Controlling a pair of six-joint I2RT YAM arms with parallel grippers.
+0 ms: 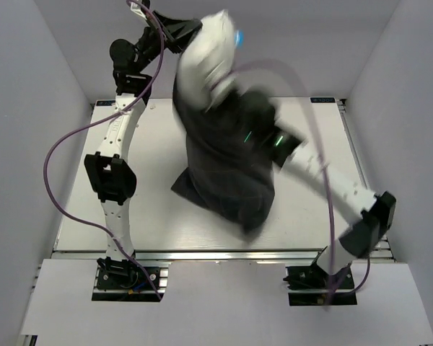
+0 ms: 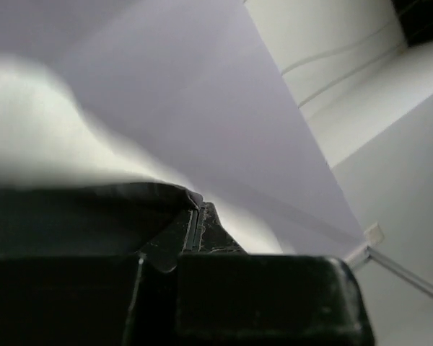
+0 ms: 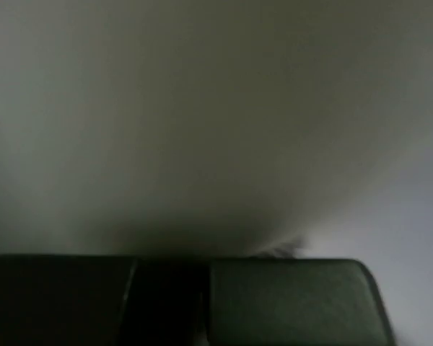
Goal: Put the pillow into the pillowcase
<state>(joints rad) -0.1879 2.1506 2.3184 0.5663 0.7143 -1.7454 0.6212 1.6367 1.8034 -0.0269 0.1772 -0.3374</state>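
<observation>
The off-white pillow (image 1: 209,50) is held high above the table's far edge, its lower part inside the dark grey pillowcase (image 1: 227,173), which hangs down to the table. My left gripper (image 1: 182,34) is raised at the pillow's upper left. In the left wrist view its jaws (image 2: 195,216) are shut on the pillowcase's dark edge (image 2: 72,209), with the blurred pillow (image 2: 29,122) behind. My right gripper (image 1: 229,90) reaches into the bundle from the right, blurred. In the right wrist view the pillow (image 3: 202,108) fills the frame and hides the fingertips (image 3: 169,267).
The white table (image 1: 310,209) lies under the hanging pillowcase. Grey walls stand close on the left, right and far sides. Purple cables (image 1: 58,151) loop beside the left arm and over the right arm (image 1: 332,180).
</observation>
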